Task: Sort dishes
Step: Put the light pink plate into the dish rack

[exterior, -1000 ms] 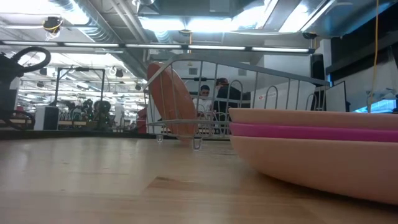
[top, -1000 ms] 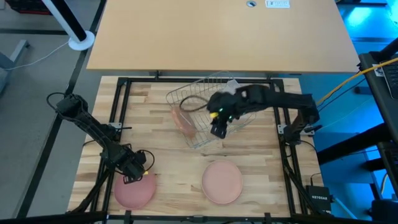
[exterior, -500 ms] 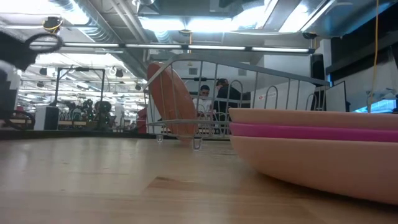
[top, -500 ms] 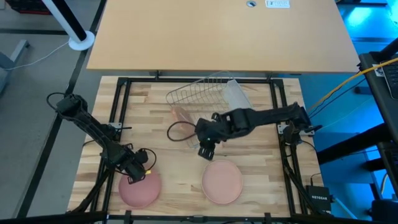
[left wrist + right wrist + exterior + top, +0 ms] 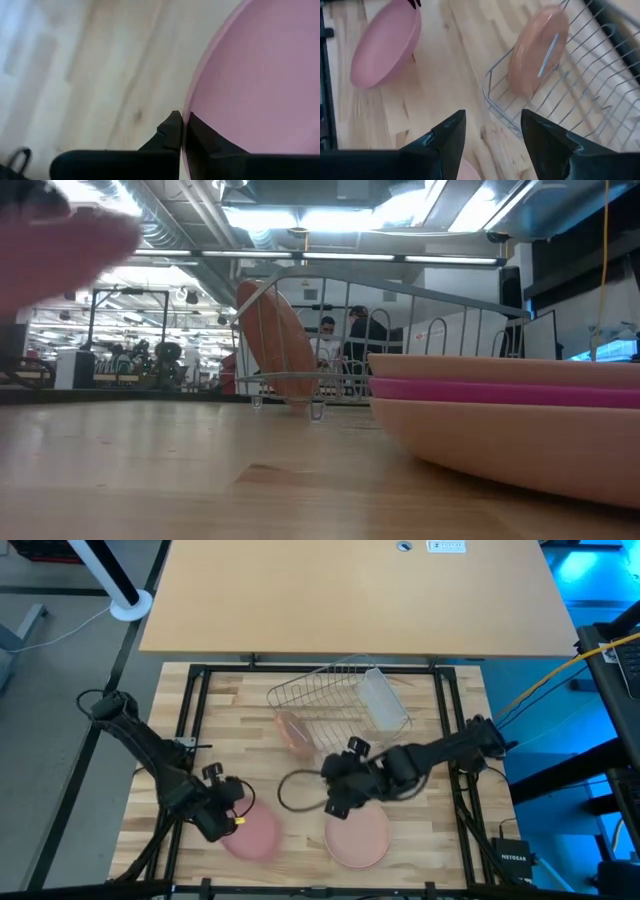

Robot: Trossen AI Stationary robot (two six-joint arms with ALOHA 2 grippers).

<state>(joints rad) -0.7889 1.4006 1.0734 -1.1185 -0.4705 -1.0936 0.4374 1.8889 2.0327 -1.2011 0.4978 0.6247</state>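
Note:
My left gripper (image 5: pixel 226 816) is shut on a pink plate (image 5: pixel 256 834) at the near left, which also shows in the right wrist view (image 5: pixel 384 44) and as a blur in the low view (image 5: pixel 62 252). A pale peach plate (image 5: pixel 358 837) lies flat on the table near the front edge. My right gripper (image 5: pixel 336 803) hovers open just beyond its far rim, touching nothing. A tan-brown plate (image 5: pixel 293 730) stands on edge between the wires of the silver rack (image 5: pixel 335 700). My left gripper pinches the pink plate's rim (image 5: pixel 184 131) on the side toward the table's left edge, one finger (image 5: pixel 200 136) inside the dish and one (image 5: pixel 169 134) outside. The fingers slant down from the left. The plate is tilted and held off the table.
A whitish rectangular plastic holder (image 5: pixel 381 700) lies in the rack's right part. A black cable loop (image 5: pixel 296 790) on my right gripper hangs above the wood between the grippers. Black frame rails (image 5: pixel 193 705) border the tabletop on both sides. Bare wood spreads between the rack and the near plates.
My left gripper has shut on the pink plate's rim and risen, lifting the plate off the table, tipping it and carrying it a little toward the right. My right gripper has swung from the rack toward the near edge, staying open, and now stands over the peach plate's far rim.

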